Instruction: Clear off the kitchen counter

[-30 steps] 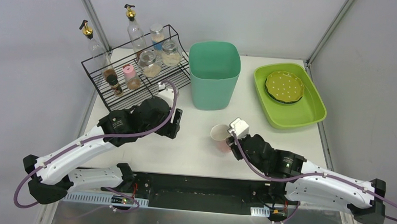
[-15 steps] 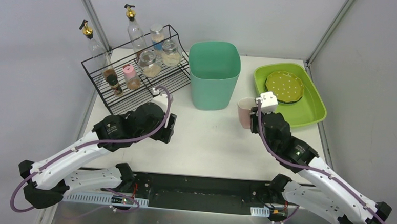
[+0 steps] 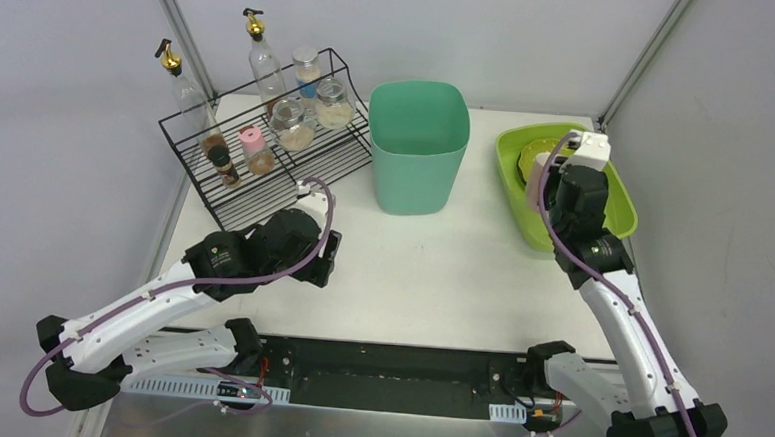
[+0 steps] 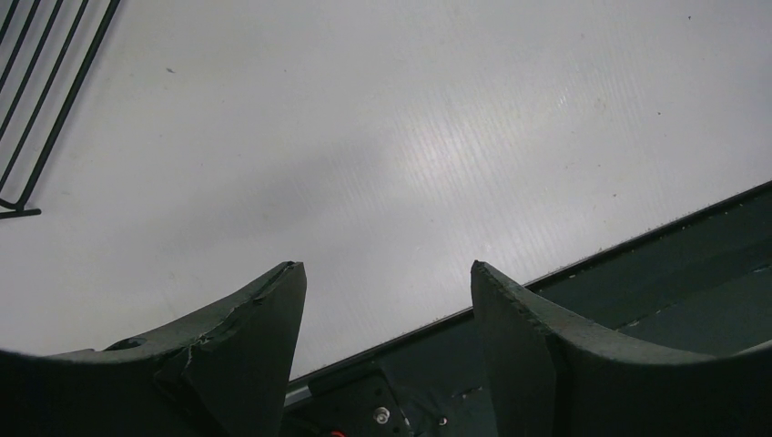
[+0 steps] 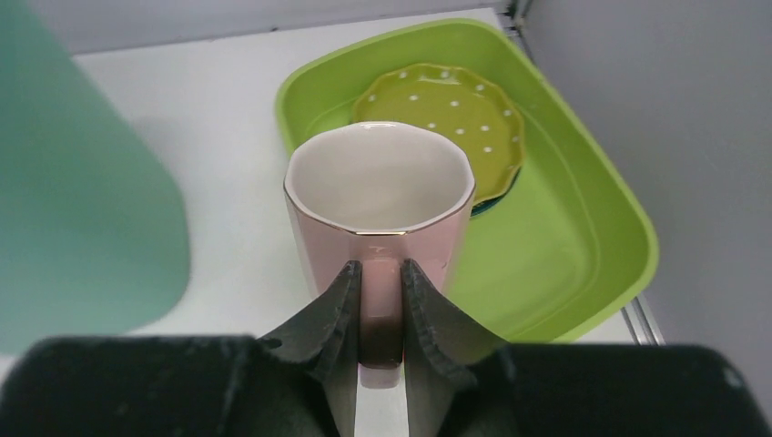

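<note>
The white kitchen counter (image 3: 441, 271) also shows in the left wrist view (image 4: 410, 137). My right gripper (image 5: 380, 266) is shut on the handle of a pink cup (image 5: 378, 209) with a white inside. It holds the cup upright over the left rim of the lime-green tray (image 5: 583, 246). From above, the right gripper (image 3: 556, 182) hides most of the cup (image 3: 536, 178). A green dotted plate (image 5: 446, 114) lies in the tray (image 3: 614, 215). My left gripper (image 3: 326, 255) is open and empty, well above the counter toward its front left (image 4: 387, 269).
A tall teal bin (image 3: 417, 145) stands at the back middle, left of the cup (image 5: 73, 182). A black wire rack (image 3: 266, 162) with jars and bottles stands at the back left; its edge shows in the left wrist view (image 4: 36, 100).
My right arm has carried the pink cup from the front middle of the counter up and right to the green tray. My left arm has drawn back slightly toward the front.
</note>
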`<action>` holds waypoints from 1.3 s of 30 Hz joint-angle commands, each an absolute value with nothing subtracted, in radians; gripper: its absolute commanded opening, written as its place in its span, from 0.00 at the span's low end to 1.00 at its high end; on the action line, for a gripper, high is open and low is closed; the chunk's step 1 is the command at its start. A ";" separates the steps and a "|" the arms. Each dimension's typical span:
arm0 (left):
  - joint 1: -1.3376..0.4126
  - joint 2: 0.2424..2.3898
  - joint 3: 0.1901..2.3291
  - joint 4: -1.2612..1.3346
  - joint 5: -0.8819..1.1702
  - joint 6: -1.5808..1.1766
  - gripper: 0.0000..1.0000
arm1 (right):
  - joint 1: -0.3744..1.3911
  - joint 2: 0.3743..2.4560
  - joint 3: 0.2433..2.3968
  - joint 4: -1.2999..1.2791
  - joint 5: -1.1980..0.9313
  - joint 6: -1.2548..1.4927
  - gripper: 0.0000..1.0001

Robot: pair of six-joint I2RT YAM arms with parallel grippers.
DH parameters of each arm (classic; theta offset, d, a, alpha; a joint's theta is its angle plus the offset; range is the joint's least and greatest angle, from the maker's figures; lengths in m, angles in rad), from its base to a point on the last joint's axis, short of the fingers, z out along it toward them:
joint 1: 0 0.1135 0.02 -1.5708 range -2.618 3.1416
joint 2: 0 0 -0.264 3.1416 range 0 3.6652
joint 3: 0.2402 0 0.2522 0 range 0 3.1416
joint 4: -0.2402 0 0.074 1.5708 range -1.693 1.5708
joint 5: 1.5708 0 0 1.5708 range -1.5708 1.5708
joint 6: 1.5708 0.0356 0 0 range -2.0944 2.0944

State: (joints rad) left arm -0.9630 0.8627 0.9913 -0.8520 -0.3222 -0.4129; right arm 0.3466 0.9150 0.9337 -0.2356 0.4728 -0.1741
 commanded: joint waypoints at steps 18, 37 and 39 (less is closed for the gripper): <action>-0.970 0.804 0.958 -0.856 -0.272 -0.456 0.69 | -0.131 1.188 0.844 0.342 0.483 -0.070 0.00; -0.970 0.776 0.952 -0.857 -0.275 -0.455 0.69 | -0.127 1.247 0.563 0.579 0.586 -0.084 0.00; -0.970 0.772 0.951 -0.856 -0.272 -0.457 0.69 | -0.112 1.248 0.540 0.571 0.611 -0.077 0.00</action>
State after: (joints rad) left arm -0.9630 0.7898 0.9653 -0.8520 -0.2882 -0.4389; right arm -0.1284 1.2800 0.5732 0.4759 0.5556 -0.1005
